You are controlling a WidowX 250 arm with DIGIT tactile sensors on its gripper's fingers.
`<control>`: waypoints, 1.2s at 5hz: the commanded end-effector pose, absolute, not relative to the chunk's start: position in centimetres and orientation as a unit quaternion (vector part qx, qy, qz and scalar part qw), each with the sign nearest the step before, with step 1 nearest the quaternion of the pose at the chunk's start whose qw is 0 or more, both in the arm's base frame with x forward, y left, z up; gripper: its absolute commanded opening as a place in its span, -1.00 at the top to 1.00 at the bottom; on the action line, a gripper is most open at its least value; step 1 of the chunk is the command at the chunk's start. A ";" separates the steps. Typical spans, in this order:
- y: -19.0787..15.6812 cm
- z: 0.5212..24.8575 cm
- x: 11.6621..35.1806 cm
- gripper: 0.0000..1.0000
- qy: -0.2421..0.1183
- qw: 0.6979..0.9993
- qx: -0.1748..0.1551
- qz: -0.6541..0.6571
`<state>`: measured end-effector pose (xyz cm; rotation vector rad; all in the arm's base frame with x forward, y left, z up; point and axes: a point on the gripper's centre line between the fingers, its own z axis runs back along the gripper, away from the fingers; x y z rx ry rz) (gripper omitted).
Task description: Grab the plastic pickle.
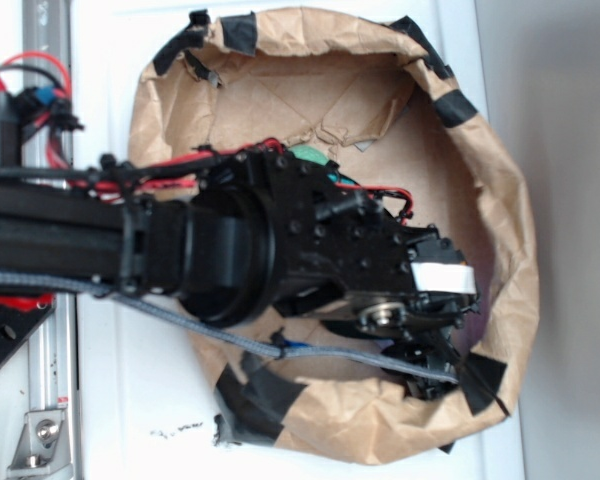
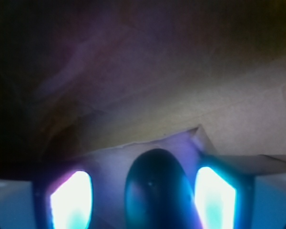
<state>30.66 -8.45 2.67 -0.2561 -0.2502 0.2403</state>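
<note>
In the wrist view the plastic pickle point(image 2: 155, 188) is a dark, glossy piece with a rounded end, lying on brown paper between my gripper's point(image 2: 144, 198) two glowing fingers. The right finger point(image 2: 214, 198) is close against it. The left finger point(image 2: 71, 200) stands apart from it with a gap. The jaws are open around the pickle. In the exterior view my gripper point(image 1: 430, 372) reaches down into the lower right of a brown paper nest point(image 1: 500, 190), and the arm hides the pickle there.
The paper nest has raised crumpled walls held with black tape point(image 1: 460, 105). A green object point(image 1: 310, 157) peeks out behind the arm. A cable point(image 1: 230, 335) runs along the arm. A metal rail and wiring point(image 1: 40, 100) stand at the left.
</note>
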 end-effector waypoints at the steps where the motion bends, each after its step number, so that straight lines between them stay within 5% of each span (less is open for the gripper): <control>1: -9.0 4.1 29.2 1.00 -0.056 0.987 -0.135 0.061; 2: -8.2 5.5 29.0 1.00 -0.020 0.991 -0.129 0.040; 3: -5.5 10.2 27.4 1.00 -0.005 0.993 -0.088 0.077; 4: -2.1 13.8 25.8 1.00 -0.076 0.993 -0.040 0.078; 5: -0.6 16.0 25.3 1.00 -0.109 0.990 -0.067 0.051; 6: -0.4 16.3 26.5 1.00 -0.107 0.991 -0.059 0.055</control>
